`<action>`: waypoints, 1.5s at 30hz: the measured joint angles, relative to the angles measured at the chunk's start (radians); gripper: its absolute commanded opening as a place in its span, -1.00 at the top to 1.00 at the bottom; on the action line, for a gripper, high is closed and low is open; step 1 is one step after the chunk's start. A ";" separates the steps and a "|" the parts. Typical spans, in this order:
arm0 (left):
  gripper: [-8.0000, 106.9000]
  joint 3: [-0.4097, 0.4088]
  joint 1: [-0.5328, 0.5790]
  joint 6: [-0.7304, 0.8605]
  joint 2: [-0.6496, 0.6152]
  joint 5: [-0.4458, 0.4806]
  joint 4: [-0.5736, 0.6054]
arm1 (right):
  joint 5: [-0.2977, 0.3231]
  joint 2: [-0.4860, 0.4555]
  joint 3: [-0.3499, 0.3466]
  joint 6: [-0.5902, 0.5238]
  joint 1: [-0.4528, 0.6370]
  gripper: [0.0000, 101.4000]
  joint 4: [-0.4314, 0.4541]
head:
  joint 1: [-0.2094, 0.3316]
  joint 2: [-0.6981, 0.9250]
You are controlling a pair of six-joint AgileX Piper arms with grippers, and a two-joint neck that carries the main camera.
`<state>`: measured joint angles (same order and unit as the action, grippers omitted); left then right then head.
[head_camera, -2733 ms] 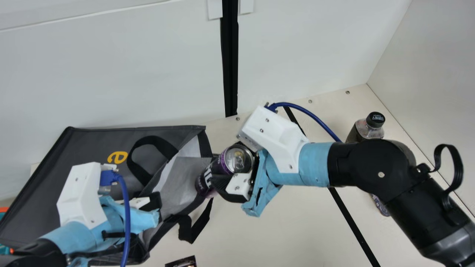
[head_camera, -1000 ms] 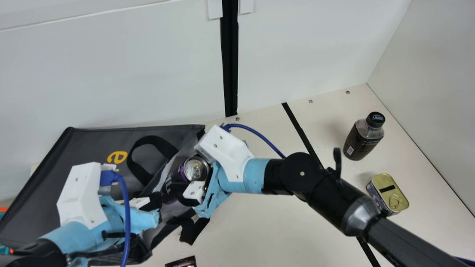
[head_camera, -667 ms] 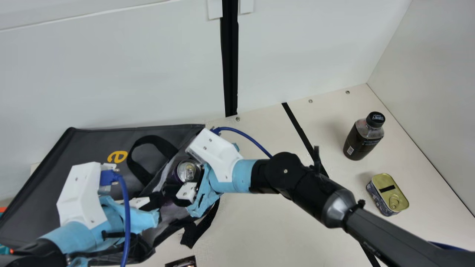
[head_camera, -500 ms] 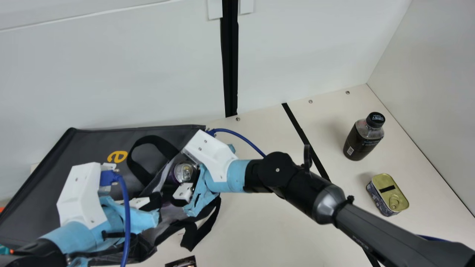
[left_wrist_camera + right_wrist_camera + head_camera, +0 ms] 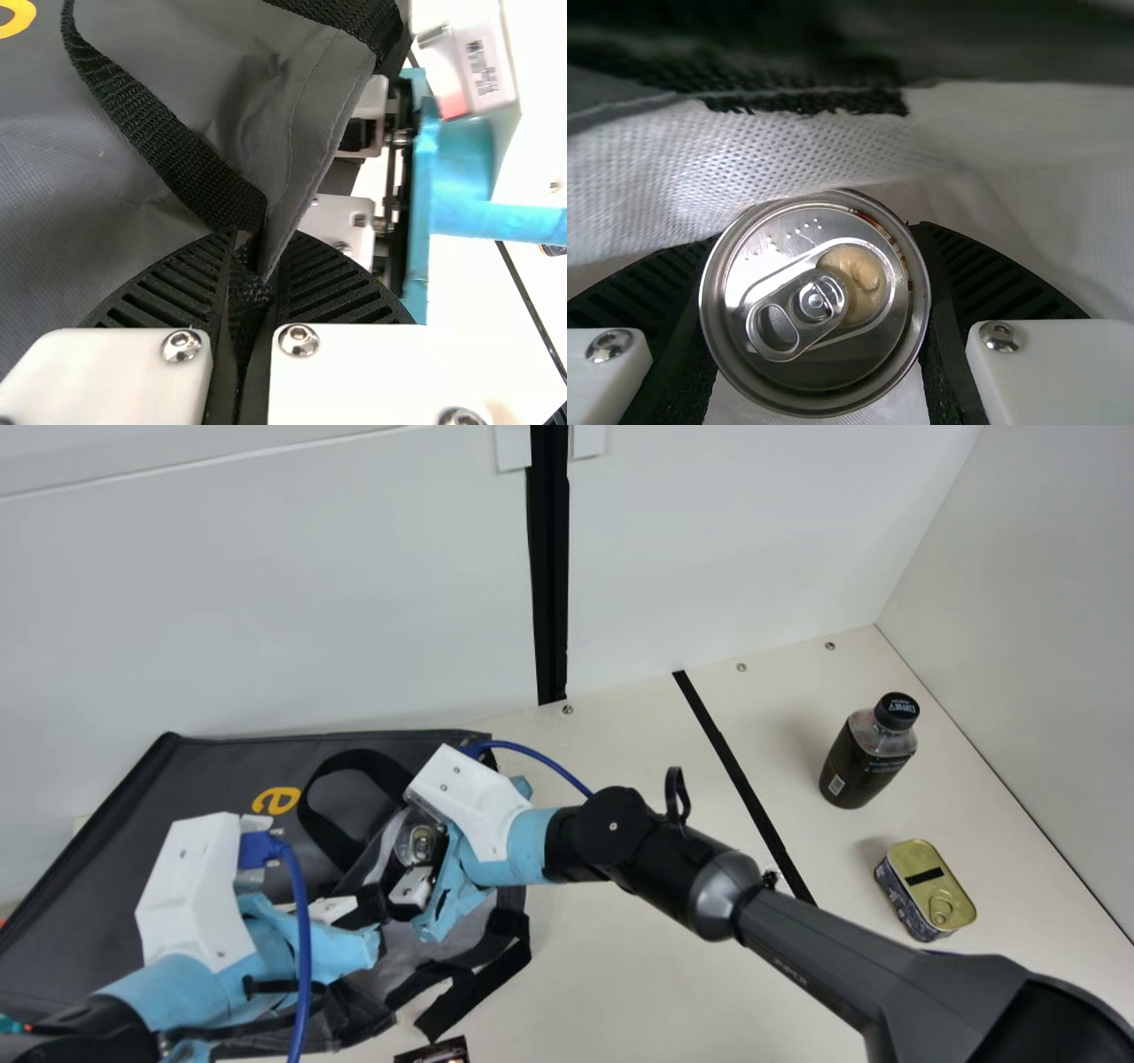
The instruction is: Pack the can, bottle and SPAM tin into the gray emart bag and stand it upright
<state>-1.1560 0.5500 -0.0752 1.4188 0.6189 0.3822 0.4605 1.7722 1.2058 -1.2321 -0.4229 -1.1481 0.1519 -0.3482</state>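
Observation:
The gray bag [image 5: 213,779] lies on its side at the left, its mouth facing right. At its upper mouth edge is my left gripper [image 5: 376,908]; in the left wrist view the left gripper [image 5: 252,283] is shut on the bag's rim and handle strap [image 5: 177,159]. Inside the mouth, my right gripper [image 5: 409,872] holds the can [image 5: 416,843]. The right wrist view has the can's top [image 5: 815,301] between the fingers of the right gripper [image 5: 819,305], with white lining around. The dark bottle [image 5: 864,757] stands upright at the right, and the SPAM tin [image 5: 926,890] sits in front of it.
A small dark printed item [image 5: 434,1051] lies at the front edge near the bag's lower strap. White walls rise behind and at the right. A black tape line [image 5: 744,788] crosses the table, partly under my right arm.
My right gripper has carried the can leftward into the bag's mouth. The mouth's lower edge and strap have shifted, and the arm has uncovered the bottle and tin. My left arm has stayed still.

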 measured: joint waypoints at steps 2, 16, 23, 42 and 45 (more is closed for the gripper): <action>1.00 0.000 0.000 0.000 0.000 0.000 0.000 | -0.001 0.013 0.009 0.000 -0.006 1.00 0.000 | 0.000 0.000; 1.00 0.000 0.000 0.000 0.000 0.000 0.000 | 0.010 0.041 0.039 0.007 -0.015 0.27 0.010 | 0.000 0.000; 1.00 0.000 0.000 0.000 0.000 0.000 0.000 | 0.025 0.039 0.040 0.010 -0.008 -0.19 0.016 | 0.000 0.000; 1.00 0.000 0.000 0.000 0.000 0.001 0.000 | 0.049 0.014 0.031 0.001 0.000 -0.87 0.023 | 0.000 0.002; 1.00 0.000 0.000 0.000 0.000 0.001 0.000 | 0.050 0.006 0.026 0.000 0.000 -0.87 0.023 | 0.000 0.002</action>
<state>-1.1560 0.5500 -0.0752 1.4188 0.6200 0.3822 0.5106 1.7779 1.2317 -1.2322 -0.4231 -1.1247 0.1519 -0.3467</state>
